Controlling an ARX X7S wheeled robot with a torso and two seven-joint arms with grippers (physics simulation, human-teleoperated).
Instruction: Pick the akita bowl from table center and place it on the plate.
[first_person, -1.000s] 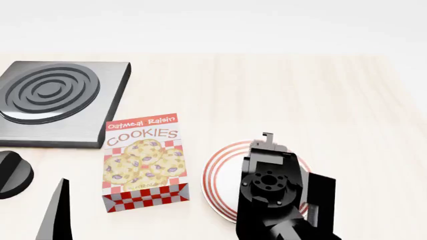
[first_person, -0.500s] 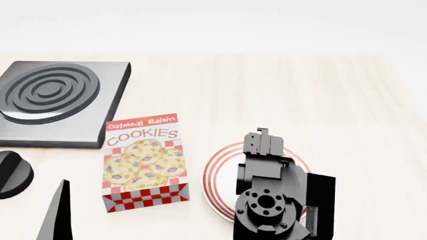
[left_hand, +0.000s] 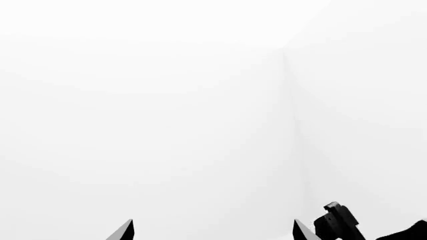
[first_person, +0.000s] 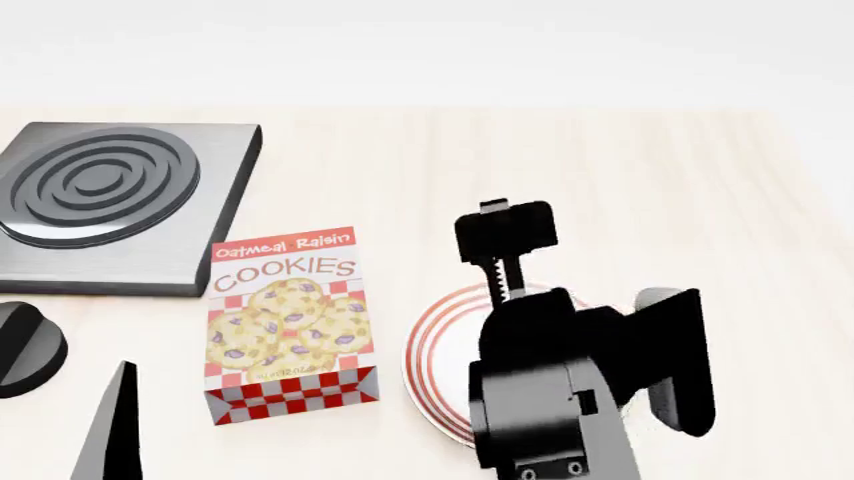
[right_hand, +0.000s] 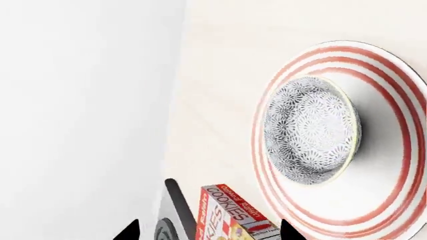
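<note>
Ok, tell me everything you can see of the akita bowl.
The akita bowl is a small, deep, round bowl, white with a dense grey-black floral speckle covering its inside and a pale rim. It looks like glazed ceramic. It sits upright and empty in the middle of the plate, inside the red rings, with nothing else touching it. It shows only in the right wrist view; in the head view the right arm hides it.

head high, facing table; right wrist shares plate (right_hand: 373, 150).

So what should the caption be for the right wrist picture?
Speckled akita bowl sits on the red-ringed plate, cookie box nearby.
</note>
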